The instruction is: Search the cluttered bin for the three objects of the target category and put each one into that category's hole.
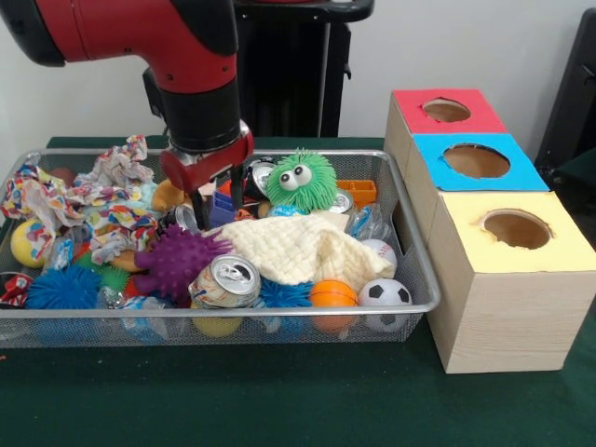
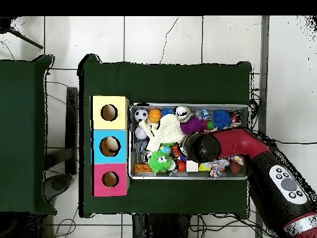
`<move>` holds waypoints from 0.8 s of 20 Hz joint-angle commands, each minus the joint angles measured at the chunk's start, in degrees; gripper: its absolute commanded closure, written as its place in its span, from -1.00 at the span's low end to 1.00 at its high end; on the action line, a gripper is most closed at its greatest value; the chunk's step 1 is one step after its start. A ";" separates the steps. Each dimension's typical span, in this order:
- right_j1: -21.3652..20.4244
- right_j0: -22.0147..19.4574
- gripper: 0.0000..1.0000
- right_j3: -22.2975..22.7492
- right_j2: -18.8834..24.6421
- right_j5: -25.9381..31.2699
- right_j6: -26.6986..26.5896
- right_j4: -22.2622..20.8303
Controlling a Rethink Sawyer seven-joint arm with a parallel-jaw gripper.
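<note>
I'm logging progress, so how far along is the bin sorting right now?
Done: hard to say; the blue hole seems to hold something pale, the red and yellow holes look empty. In hand: the gripper is down in the bin, apparently holding nothing. Left: the bin is crowded with balls, cans and cloth.

we cannot see the whole arm [image 1: 177, 56]: the front view cuts it off at the top and left edges, and the overhead view cuts it at the lower right corner. the gripper [image 1: 216, 207] dips in among the clutter, so its tips are hidden and we cannot tell how its jaws stand. the cream cloth [image 1: 298, 250] covers whatever lies beneath it. the wire bin [image 1: 410, 270] runs off the left edge in the front view. in the overhead view the arm hides the bin's middle, and the small things along the far rim are too small for us to name. the holes [image 1: 517, 228] of the boxes show light wooden insides, and the blue one seems to hold something pale.
</note>
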 commanded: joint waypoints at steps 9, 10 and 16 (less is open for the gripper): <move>-5.04 -1.21 -1.00 3.30 -0.96 0.56 -8.09 -1.54; -4.28 -1.20 -1.00 2.35 -0.84 0.92 -8.78 -1.56; -0.37 -1.29 -1.00 -2.06 0.06 2.16 -12.33 -1.67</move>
